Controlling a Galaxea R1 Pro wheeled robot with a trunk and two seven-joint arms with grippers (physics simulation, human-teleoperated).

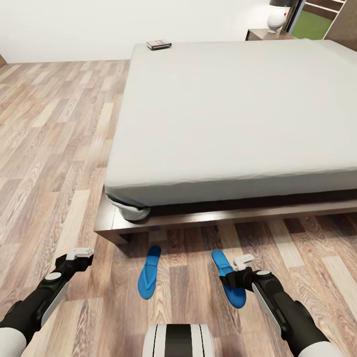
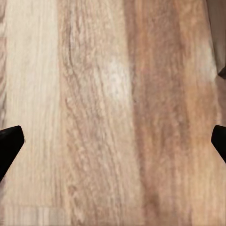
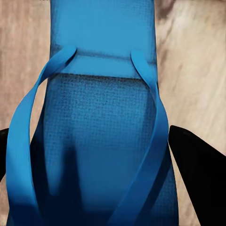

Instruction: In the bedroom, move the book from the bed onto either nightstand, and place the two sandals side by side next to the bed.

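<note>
The book (image 1: 158,44) lies on the far left corner of the bed's grey mattress (image 1: 233,114). A nightstand (image 1: 265,34) stands past the bed's far right side. Two blue sandals are in front of the bed's near edge, a gap between them: the left sandal (image 1: 149,271) and the right sandal (image 1: 229,278). My right gripper (image 1: 239,271) holds the right sandal (image 3: 101,141), with its fingers (image 3: 197,174) closed on the sandal's sides. My left gripper (image 1: 79,256) hangs open over bare floor (image 2: 113,117), to the left of the left sandal.
The bed's dark wood base (image 1: 198,218) juts out low just beyond the sandals. A white lamp (image 1: 276,17) stands on the nightstand. Wood-plank floor (image 1: 49,148) stretches wide to the bed's left. My own base (image 1: 178,341) shows at the bottom.
</note>
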